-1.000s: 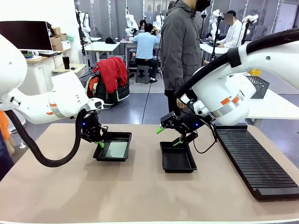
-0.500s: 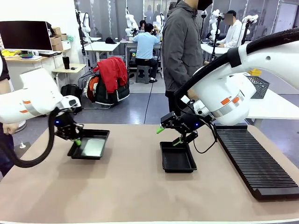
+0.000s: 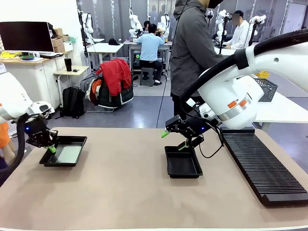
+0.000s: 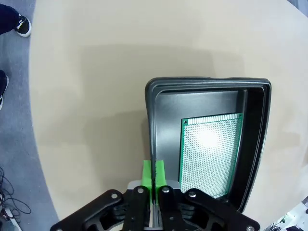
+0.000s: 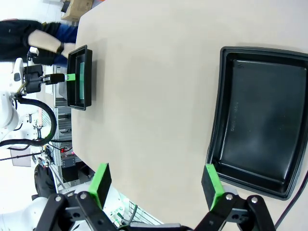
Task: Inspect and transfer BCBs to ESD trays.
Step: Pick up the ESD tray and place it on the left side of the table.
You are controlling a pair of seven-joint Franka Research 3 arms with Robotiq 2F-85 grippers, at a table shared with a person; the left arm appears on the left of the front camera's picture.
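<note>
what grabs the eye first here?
The left gripper, at the far left of the table, is shut on the rim of a black tray with a green BCB lying in it. Mid-table, the right gripper hangs open above a second, empty tray.

The left gripper (image 3: pixel 50 149) points downward with its green pads (image 4: pixel 148 172) pinched together on an ESD tray (image 4: pixel 207 83) wall, one pad either side, while the right gripper (image 3: pixel 173 140) hangs tilted below its bent wrist, fingers spread wide, holding nothing.
</note>
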